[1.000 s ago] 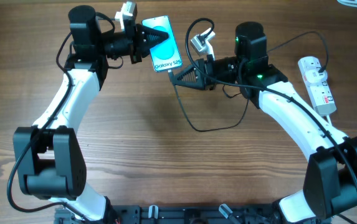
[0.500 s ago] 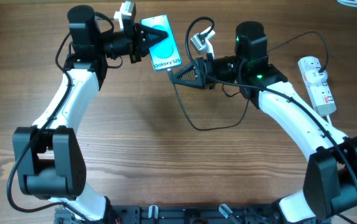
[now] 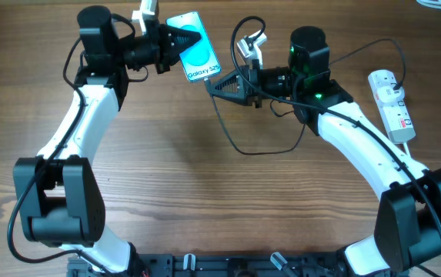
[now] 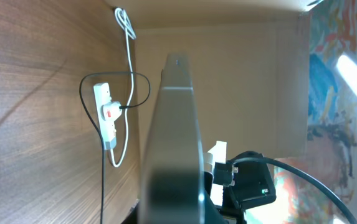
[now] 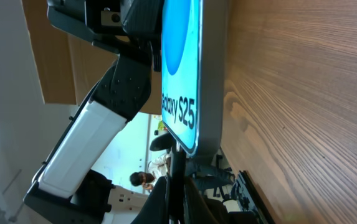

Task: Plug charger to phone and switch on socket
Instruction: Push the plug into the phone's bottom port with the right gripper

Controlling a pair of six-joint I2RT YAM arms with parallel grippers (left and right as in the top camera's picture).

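Note:
My left gripper (image 3: 178, 45) is shut on the phone (image 3: 194, 48) and holds it off the table at the back. The blue screen faces up and the "Galaxy S25" end points at my right gripper (image 3: 215, 84). In the left wrist view the phone (image 4: 172, 137) is seen edge-on. My right gripper is shut on the charger (image 5: 177, 167), whose black tip meets the bottom edge of the phone (image 5: 181, 68). I cannot tell whether the tip is inside the port. The charger's black cable (image 3: 239, 151) loops over the table toward the socket (image 3: 392, 104), which lies at the far right.
The socket's thick white cord (image 4: 127, 74) runs off toward the table's back corner. Wood tabletop (image 3: 205, 200) lies between the arms. A cardboard wall (image 4: 240, 74) stands beyond the table edge.
The left gripper has carried the phone slightly up and to the left. The right gripper followed with the charger tip, keeping it at the phone's lower end.

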